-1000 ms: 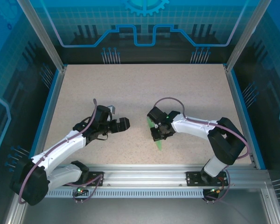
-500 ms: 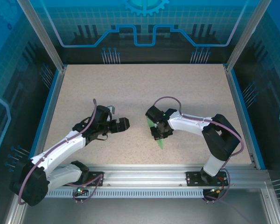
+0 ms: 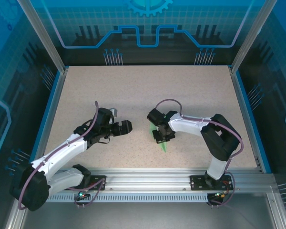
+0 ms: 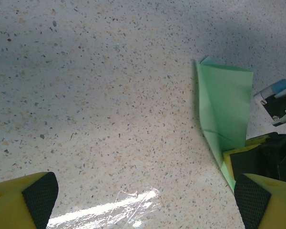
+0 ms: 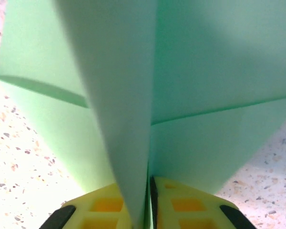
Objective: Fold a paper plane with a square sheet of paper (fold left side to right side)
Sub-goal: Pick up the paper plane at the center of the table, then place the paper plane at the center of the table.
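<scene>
The pale green paper plane is a slim folded dart standing on its edge on the speckled table, its point toward the near rail. My right gripper is shut on it, and its yellow fingers pinch the paper's folded layers between them. In the left wrist view the paper stands at the right, with a right finger on its lower end. My left gripper hovers open to the left of the paper, apart from it. Nothing lies between its pads.
A shiny patch of clear tape lies on the table under the left gripper. Blue raised borders line the table's sides, and an aluminium rail runs along the near edge.
The right gripper has shifted slightly left and away from the rail with the paper in it, its elbow swinging left. The left arm has not moved.
</scene>
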Available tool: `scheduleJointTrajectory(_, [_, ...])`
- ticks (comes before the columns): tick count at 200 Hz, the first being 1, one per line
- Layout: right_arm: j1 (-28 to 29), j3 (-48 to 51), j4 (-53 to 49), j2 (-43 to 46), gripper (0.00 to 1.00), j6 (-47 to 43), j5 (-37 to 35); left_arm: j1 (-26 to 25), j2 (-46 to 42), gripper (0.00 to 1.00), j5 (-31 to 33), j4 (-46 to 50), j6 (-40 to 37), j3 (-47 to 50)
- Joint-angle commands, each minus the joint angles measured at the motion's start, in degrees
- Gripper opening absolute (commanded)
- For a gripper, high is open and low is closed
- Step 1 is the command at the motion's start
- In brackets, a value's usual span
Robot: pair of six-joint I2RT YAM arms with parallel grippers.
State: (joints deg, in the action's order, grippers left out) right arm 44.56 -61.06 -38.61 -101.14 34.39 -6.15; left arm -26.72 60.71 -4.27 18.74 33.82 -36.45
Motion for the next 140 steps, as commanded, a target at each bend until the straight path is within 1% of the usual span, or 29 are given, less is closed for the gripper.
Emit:
scheduleJointTrajectory(1, [-1.38, -2.61, -2.29, 0.45, 0.12, -0.54, -1.30, 0.57, -2.32, 0.99, -0.69, 0.95, -2.04, 0.27])
scheduleJointTrajectory(24, [-4.34, -6.69, -4.64, -0.13, 0.11, -1.25, -0.58, 0.58, -3.75, 0.99, -2.76, -0.52, -2.02, 1.54])
scheduleJointTrajectory(49, [-8.03, -13.75, -8.39, -4.35, 0.11, -1.67, -0.48, 0.53, -5.44, 0.99, -5.73, -1.60, -2.01, 2.81])
scheduleJointTrajectory(78, [-11.40, -23.75, -11.84, -11.12, 0.12, -3.24, -1.16, 0.53, -6.62, 0.99, -7.68, -0.40, -2.04, 3.11])
scheduleJointTrajectory(99, [-13.57, -32.86, -15.76, -17.13, 0.12, -4.66, -2.04, 0.53, -7.05, 0.99, -8.85, -0.19, -2.18, 3.64])
scheduleJointTrajectory(121, [-14.96, -41.89, -19.57, -22.74, 0.12, -5.53, -2.23, 0.55, -7.44, 0.99, -8.56, -0.16, -1.89, 4.48])
scheduleJointTrajectory(140, [-15.75, -47.29, -22.16, -26.45, 0.12, -5.56, -2.11, 0.58, -7.45, 0.99, -8.55, -0.28, -1.36, 4.93])
